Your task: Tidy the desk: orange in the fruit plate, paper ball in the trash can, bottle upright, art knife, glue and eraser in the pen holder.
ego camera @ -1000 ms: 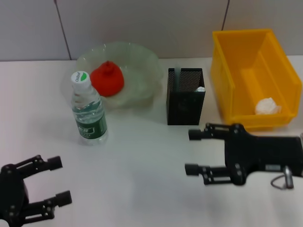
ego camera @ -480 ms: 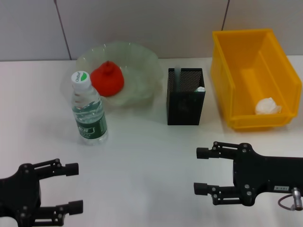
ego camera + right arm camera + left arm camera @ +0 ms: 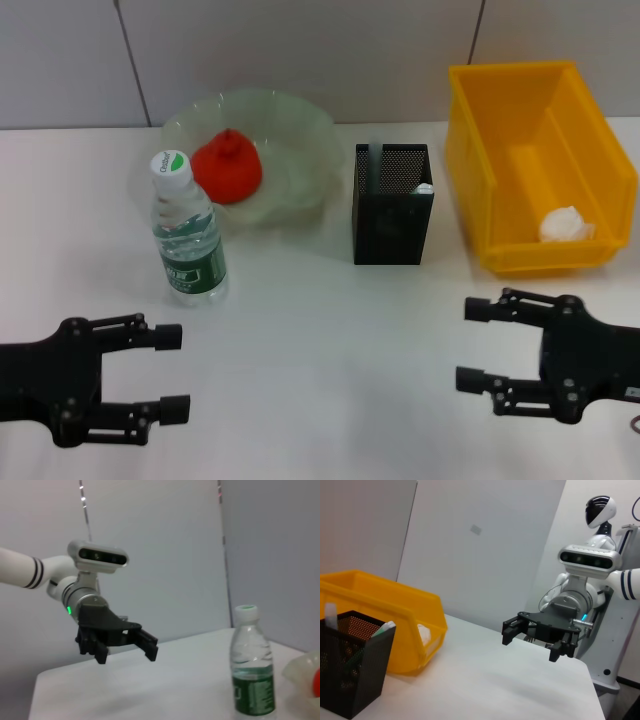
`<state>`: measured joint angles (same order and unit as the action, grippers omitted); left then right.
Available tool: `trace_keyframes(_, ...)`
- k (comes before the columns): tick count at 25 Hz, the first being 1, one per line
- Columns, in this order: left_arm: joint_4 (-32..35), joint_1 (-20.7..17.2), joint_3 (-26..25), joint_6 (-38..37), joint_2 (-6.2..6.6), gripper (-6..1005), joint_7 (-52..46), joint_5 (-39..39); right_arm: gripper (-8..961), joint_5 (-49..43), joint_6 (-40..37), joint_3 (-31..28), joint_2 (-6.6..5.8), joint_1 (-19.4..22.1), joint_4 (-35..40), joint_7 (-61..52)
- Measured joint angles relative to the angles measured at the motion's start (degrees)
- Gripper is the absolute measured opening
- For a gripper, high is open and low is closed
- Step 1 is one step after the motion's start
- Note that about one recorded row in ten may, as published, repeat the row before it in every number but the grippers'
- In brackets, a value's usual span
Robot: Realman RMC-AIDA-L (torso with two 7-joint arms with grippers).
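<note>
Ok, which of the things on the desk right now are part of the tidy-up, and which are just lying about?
Part of the job:
orange in the fruit plate
paper ball in the yellow trash can
bottle, standing upright
pen holder, with items poking out the top

Just lying about:
nothing visible; left hand and right hand hover open and empty over the desk
</note>
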<state>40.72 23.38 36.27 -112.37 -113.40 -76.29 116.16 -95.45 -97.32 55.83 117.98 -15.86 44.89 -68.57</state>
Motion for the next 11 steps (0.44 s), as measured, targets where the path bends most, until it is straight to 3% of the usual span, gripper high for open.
trace_keyframes(11, 1.4, 0.5, 0.2, 0.3, 0.13, 829, -2.6, 0.0, 768, -0.8, -0.4, -1.2, 0.08, -0.2, 0.0, 0.3)
